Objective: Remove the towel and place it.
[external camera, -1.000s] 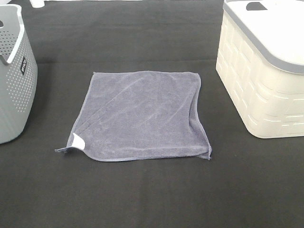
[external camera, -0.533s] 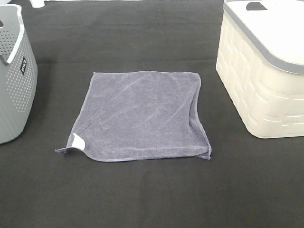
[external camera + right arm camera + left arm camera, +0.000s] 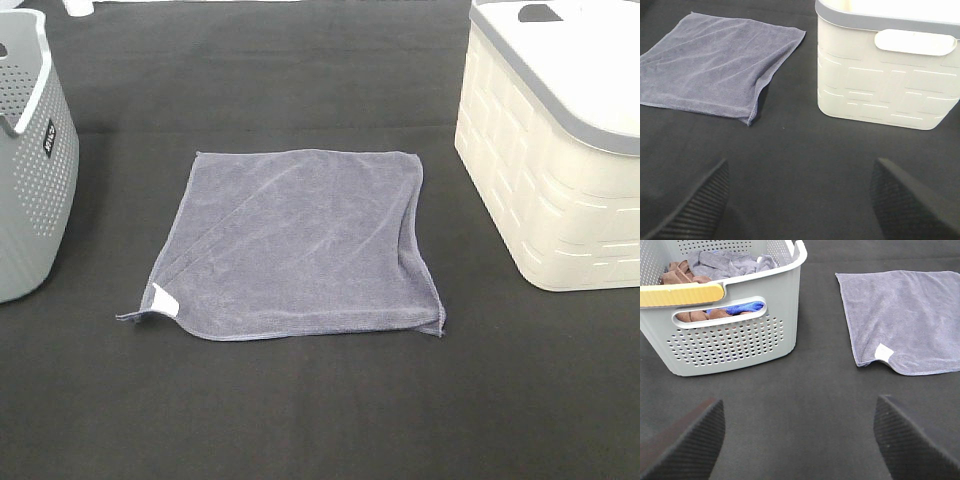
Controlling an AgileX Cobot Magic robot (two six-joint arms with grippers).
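Two baskets flank the towel [image 3: 300, 240], which lies flat and spread out on the black tabletop [image 3: 300, 420], roughly midway between them. On the left stands a grey perforated basket [image 3: 30, 160]; the left wrist view shows brown, blue and grey cloths [image 3: 715, 265] inside it and a yellow strip [image 3: 680, 294] along its rim. On the right stands a cream basket [image 3: 540, 170] with a grey rim. Neither basket touches the towel: a band of bare black surface separates each from the towel's nearest edge.

All four stitched edges of the towel are in plain sight. The far edge runs straight; the near edge bows slightly, and the right edge has a narrow fold running along it. A small white tag [image 3: 163, 298] sits at the near left corner, where the corner tip pokes out sideways. Open tabletop stretches in front of the towel and behind it.

The left gripper [image 3: 800, 440] shows only its two dark ribbed fingertips [image 3: 687, 440], spread wide apart with nothing between them, above bare surface near the grey basket. The right gripper [image 3: 800, 200] is likewise spread wide and empty, its fingertips [image 3: 905, 200] over bare tabletop near the cream basket.
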